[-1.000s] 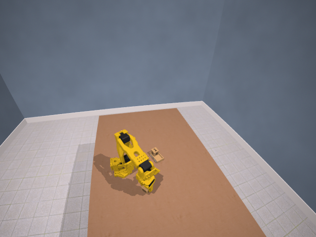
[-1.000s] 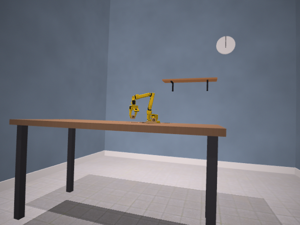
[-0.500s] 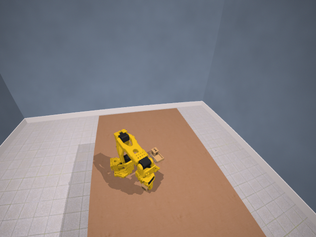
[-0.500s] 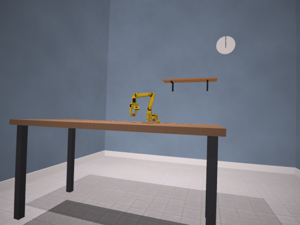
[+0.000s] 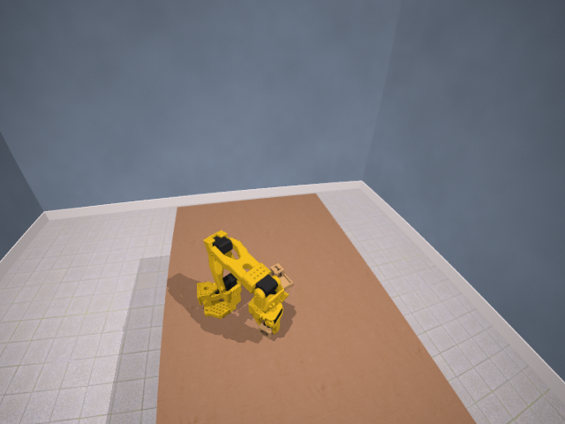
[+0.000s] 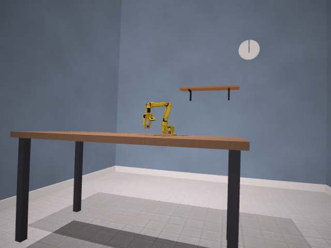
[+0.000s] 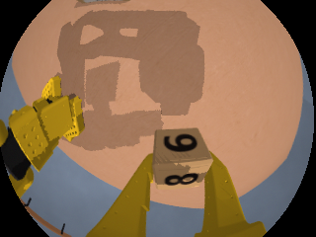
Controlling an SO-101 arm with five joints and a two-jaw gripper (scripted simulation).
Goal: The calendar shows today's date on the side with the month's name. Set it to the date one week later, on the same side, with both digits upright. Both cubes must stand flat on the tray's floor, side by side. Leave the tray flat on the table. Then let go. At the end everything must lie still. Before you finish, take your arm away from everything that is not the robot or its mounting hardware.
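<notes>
"Wrist view first: what is the claw (image 5: pixel 270 329) (image 6: pixel 147 125) (image 7: pixel 181 159) doing?"

"It's clamping one wooden cube (image 5: pixel 264 331) (image 6: pixel 147 126) (image 7: pixel 182 145) between its two fingers, and that cube is hanging in the air, well apart from the tray (image 5: pixel 288 283) (image 6: pixel 166 135)."

"What is it showing?"

"One face is bearing a sideways 6 or 9, I can't tell which; another is showing an 8."

"And the second cube (image 5: pixel 276 268) (image 6: pixel 169 132)?"

"It's sitting at one end of the tray, showing a 0 to the exterior camera and what's looking like a 1 on top. So I'm counting two cubes, one tray, one desk (image 5: pixel 342 342) (image 6: pixel 128 137)."

"Brands, or the month?"

"I'm not making out either. High beyond the tray, one shelf (image 6: pixel 209 88) and one clock (image 6: pixel 249 49) are hanging."

Okay, so compared with a second ago, the gripper (image 5: pixel 269 324) (image 6: pixel 147 125) (image 7: pixel 180 170) has lifted the cube in its fingers (image 5: pixel 265 331) (image 6: pixel 147 126) a bit higher above the level of the tray (image 5: pixel 287 280) (image 6: pixel 166 135). Seen from the top, they've both swung slightly toward the tray's side too. The front stretch of the arm (image 5: pixel 255 272) (image 6: pixel 160 104) has gone from sloping to about level, and from the top it now covers part of the tray that showed before.
</notes>
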